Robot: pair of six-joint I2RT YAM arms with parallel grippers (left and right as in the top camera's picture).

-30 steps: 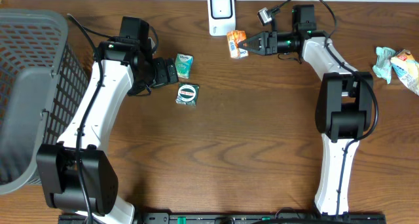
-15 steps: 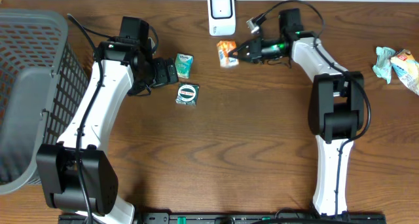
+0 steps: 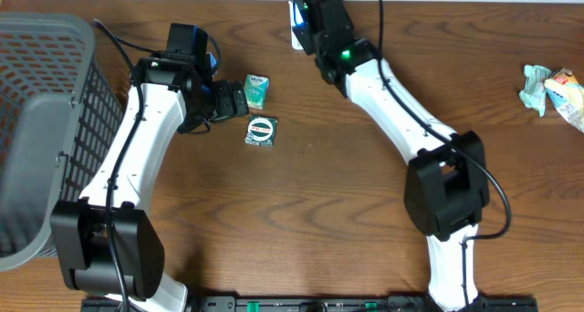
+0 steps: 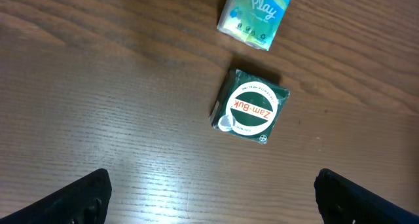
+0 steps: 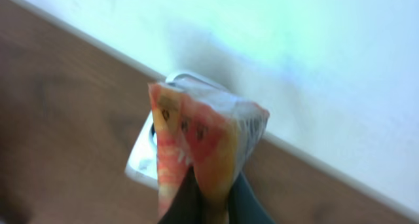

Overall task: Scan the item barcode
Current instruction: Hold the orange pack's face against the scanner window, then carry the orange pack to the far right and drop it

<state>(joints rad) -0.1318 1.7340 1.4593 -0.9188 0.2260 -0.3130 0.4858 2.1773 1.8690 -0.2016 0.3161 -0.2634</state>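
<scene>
The orange packet [image 5: 203, 145] has been swung across from the right and is now presented just before the white scanner [image 5: 141, 164], pinched tight in the right gripper [image 5: 208, 196]. Scanning is judged under way. The left gripper [image 4: 222, 207] is held wide over the bench [image 4: 98, 106], nothing gripped.

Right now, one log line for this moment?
right hand: shut on orange packet, before scanner | left hand: open, near Zam-Buk box

Staged shop checkout on a wood-grain table [image 3: 347, 193], grey shopping basket [image 3: 46, 47], white barcode scanner [image 5: 139, 164], Zam-Buk box [image 4: 249, 107]
</scene>
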